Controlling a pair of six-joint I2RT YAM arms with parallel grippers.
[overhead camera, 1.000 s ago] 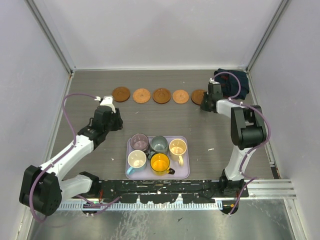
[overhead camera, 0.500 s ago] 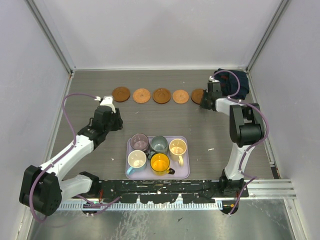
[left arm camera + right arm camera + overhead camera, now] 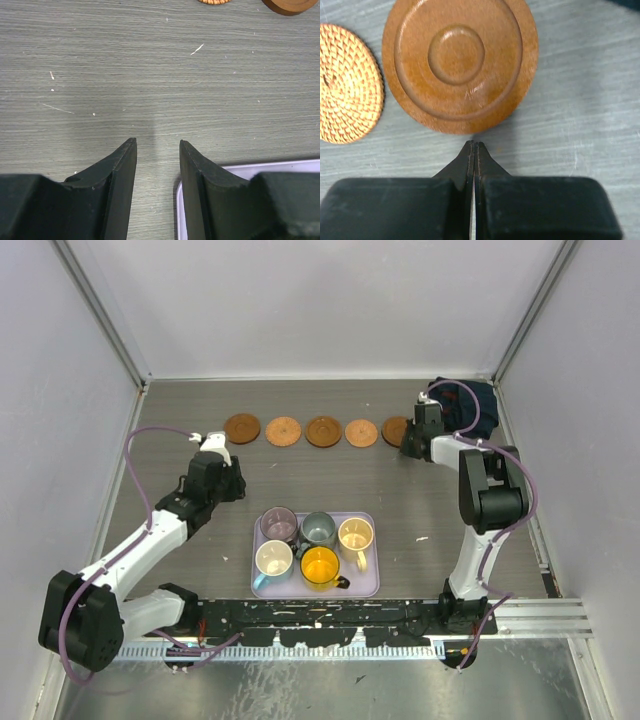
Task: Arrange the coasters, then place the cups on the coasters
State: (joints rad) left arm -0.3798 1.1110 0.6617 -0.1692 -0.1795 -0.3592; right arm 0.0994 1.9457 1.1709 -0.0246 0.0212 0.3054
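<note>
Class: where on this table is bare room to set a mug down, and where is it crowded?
Bare: the wide strip between coasters and tray, and the strip behind the coasters. Crowded: the tray, packed with mugs, and the far right corner with right gripper and cloth.

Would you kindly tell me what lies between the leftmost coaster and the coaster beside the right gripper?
A light coaster, a dark coaster and a second light coaster lie between the leftmost coaster and the rightmost coaster, in the top external view.
</note>
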